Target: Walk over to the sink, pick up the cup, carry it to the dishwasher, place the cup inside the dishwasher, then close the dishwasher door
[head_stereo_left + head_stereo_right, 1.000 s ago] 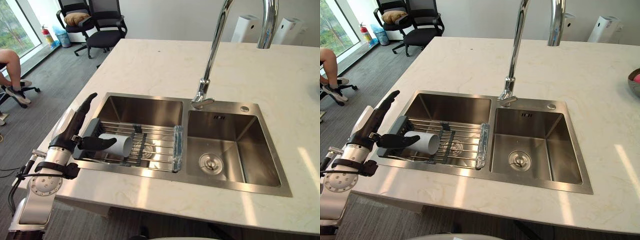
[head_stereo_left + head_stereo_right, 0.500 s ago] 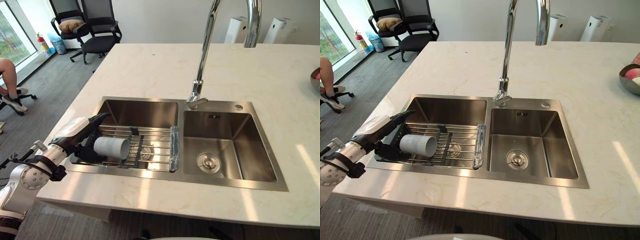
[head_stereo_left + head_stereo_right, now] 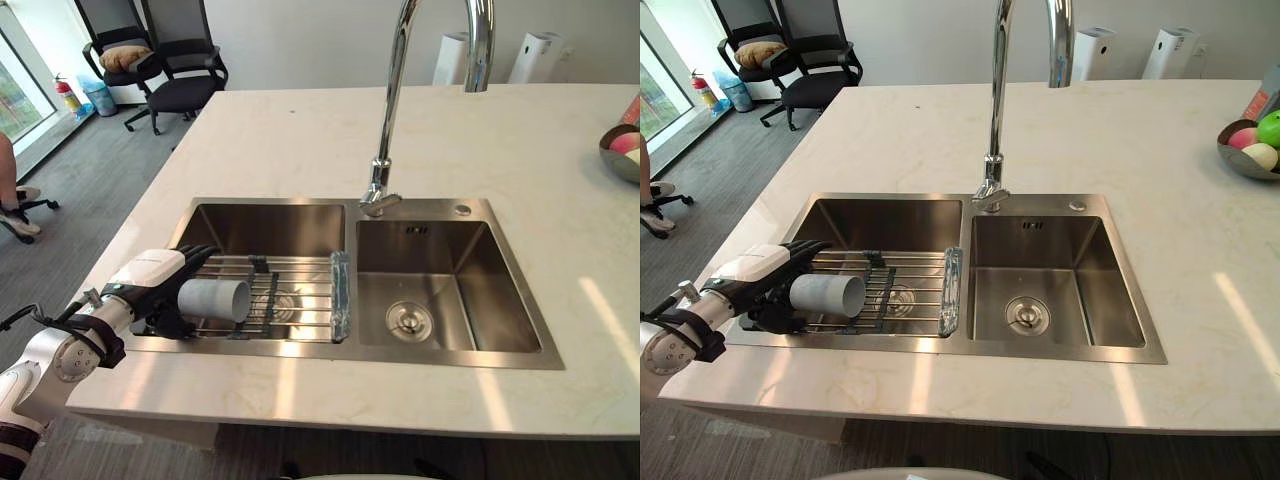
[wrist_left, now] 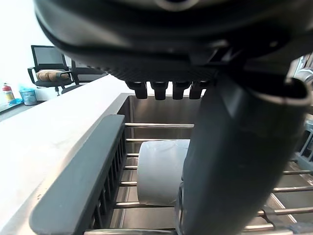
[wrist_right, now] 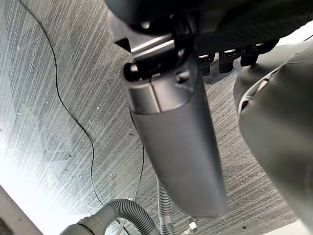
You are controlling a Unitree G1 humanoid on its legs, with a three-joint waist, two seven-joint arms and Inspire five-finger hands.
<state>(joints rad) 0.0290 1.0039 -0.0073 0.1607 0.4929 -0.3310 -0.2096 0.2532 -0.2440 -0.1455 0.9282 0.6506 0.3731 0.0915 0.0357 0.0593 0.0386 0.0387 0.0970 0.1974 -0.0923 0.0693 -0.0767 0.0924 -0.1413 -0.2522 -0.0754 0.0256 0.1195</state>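
Observation:
A grey cup (image 3: 213, 299) lies on its side on a wire rack (image 3: 300, 290) in the sink's left basin (image 3: 270, 225), with its mouth towards the faucet side. My left hand (image 3: 150, 280) reaches in from the counter's left edge at the cup's closed end. Its fingers (image 3: 195, 253) stretch over the top of the cup and its thumb (image 4: 230, 161) sits beside it. In the left wrist view bare rack bars show between the fingers and the cup (image 4: 159, 171), so the hand is open. My right hand (image 5: 220, 19) hangs over the floor, fingers relaxed.
A tall chrome faucet (image 3: 385, 130) rises between the basins. The right basin (image 3: 440, 290) holds only a drain. A fruit bowl (image 3: 1250, 150) stands at the counter's right edge. Office chairs (image 3: 170, 70) and a seated person's foot (image 3: 15, 195) are beyond the counter on the left.
My left hand has dropped from raised, spread fingers down over the cup's closed end. The camera has shifted, so the whole scene sits differently.

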